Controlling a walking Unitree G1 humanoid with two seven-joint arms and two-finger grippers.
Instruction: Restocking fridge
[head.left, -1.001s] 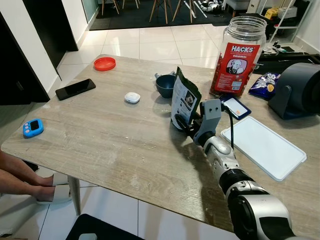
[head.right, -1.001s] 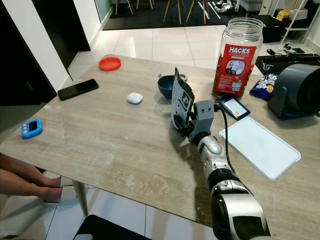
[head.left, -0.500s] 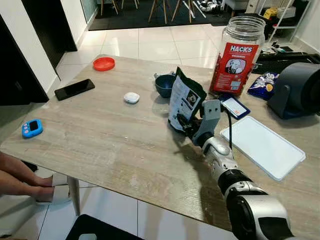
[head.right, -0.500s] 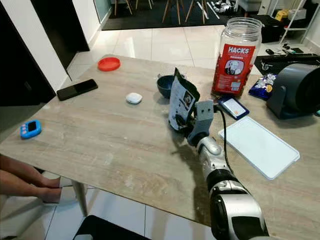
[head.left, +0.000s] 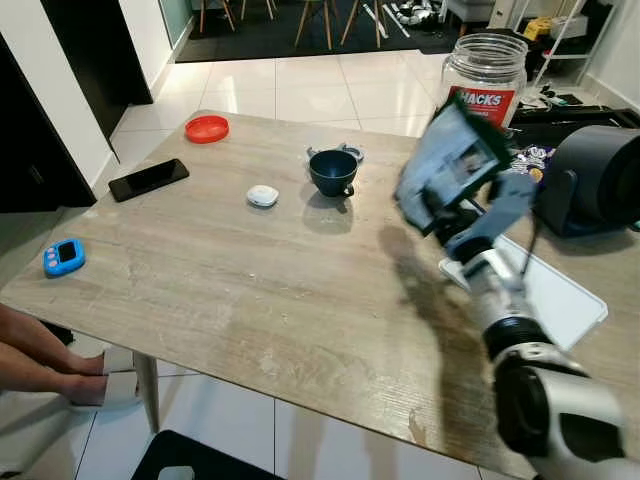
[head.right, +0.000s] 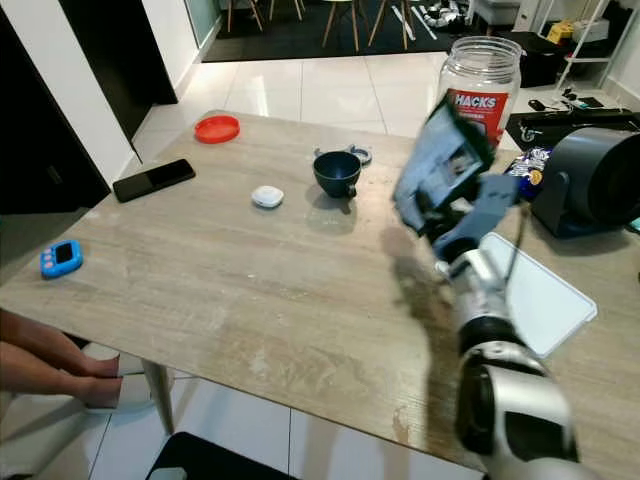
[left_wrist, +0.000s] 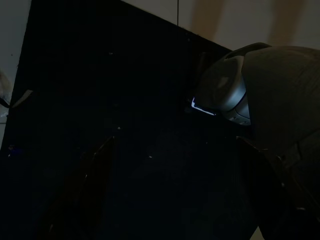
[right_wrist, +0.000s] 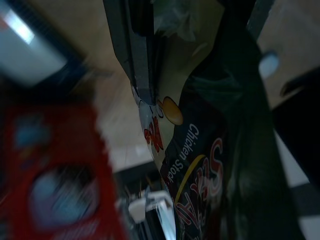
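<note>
On my wooden table (head.left: 200, 270) I see a red lid (head.left: 207, 128), a black phone (head.left: 148, 178), a white earbud case (head.left: 263, 196), a dark blue cup (head.left: 333, 172) and a blue timer (head.left: 64, 256) near its edge.

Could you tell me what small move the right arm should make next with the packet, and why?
Probably keep raising it clear. The right gripper holds the chicken stock packet tilted in the air above the table, close to the Hacks jar and the white tray.
</note>
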